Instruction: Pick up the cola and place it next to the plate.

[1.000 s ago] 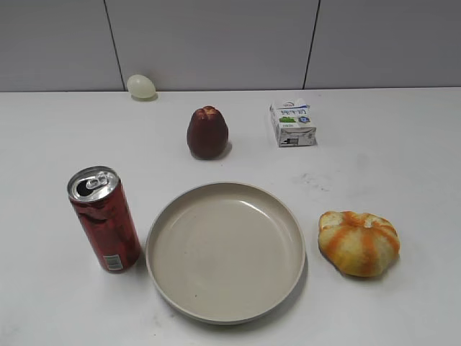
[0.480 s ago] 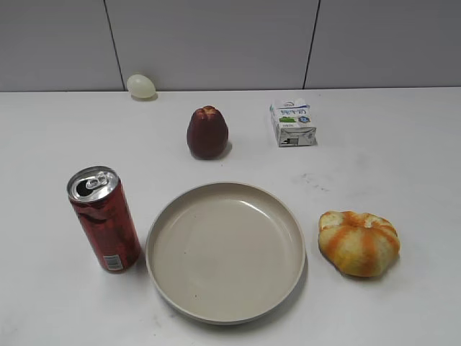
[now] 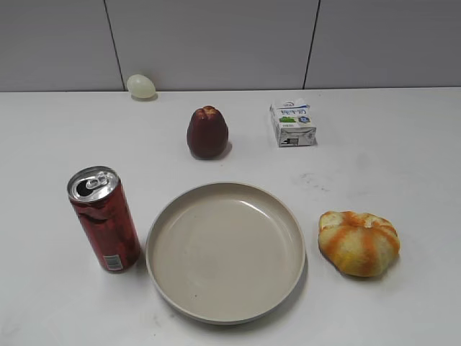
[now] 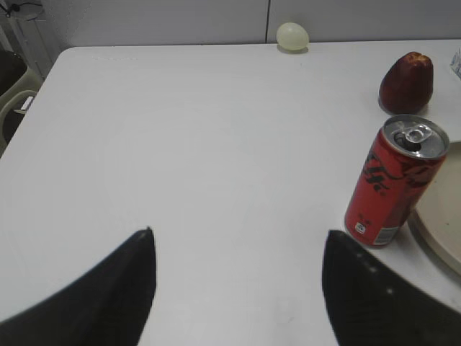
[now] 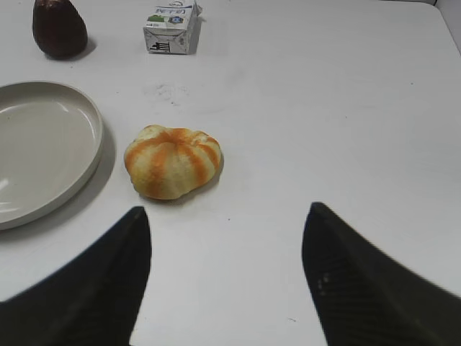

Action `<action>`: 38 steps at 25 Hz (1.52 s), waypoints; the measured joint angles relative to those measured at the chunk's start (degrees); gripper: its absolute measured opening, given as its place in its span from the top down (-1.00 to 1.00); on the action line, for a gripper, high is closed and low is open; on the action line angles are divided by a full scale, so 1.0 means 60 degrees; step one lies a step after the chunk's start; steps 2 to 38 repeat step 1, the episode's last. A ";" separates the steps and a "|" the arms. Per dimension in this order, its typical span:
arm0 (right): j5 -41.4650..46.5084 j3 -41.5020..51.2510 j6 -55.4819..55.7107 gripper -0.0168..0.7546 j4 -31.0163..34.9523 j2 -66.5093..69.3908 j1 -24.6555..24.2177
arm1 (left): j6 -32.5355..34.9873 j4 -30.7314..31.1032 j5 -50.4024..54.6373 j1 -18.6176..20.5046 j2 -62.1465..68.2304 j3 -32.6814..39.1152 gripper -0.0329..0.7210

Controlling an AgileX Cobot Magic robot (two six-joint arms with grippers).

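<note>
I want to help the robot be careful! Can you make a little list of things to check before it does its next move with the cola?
1. Cola standing upright on the table: ok.
2. Cola beside the plate, at its left rim, not on it: ok. Whether they touch: cannot tell.
3. Left pincer open and holding nothing: ok.
4. Right pincer open and holding nothing, with the small bread roll ahead of it: ok.
5. Plate has nothing in it: ok.
6. Dark-red fruit, milk carton and egg sit well behind the cola, out of the way: ok.
</note>
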 joint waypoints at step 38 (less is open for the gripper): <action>-0.0006 0.0000 0.0000 -0.42 0.0000 0.0000 0.0000 | 0.0000 0.0000 0.0000 0.0000 0.0000 0.0000 -0.53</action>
